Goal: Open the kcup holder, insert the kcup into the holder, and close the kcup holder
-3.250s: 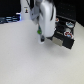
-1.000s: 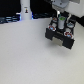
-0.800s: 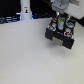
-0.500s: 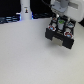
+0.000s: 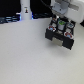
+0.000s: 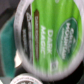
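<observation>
The kcup holder (image 5: 61, 34) is a black box at the exterior view's upper right, with its tray slid out and several pods standing in the round slots. My gripper (image 5: 61, 19) hangs straight above that tray, low over the pods. In the wrist view the kcup (image 6: 52, 37) shows its green round lid with a white rim, filling nearly the whole picture right under my hand. The gripper looks shut on the kcup, though only one teal finger shows, at the left of the lid.
Pods with reddish (image 5: 69, 26) and white lids sit in the tray's slots. My teal gripper finger shows beside the green lid. A white bottle-like object (image 5: 25, 10) stands at the back. The pale tabletop (image 5: 25, 55) spreads across the exterior view's left and front.
About three seconds ago the arm was further to the exterior view's left with the green pod. Over the last second it has stayed above the tray with little motion.
</observation>
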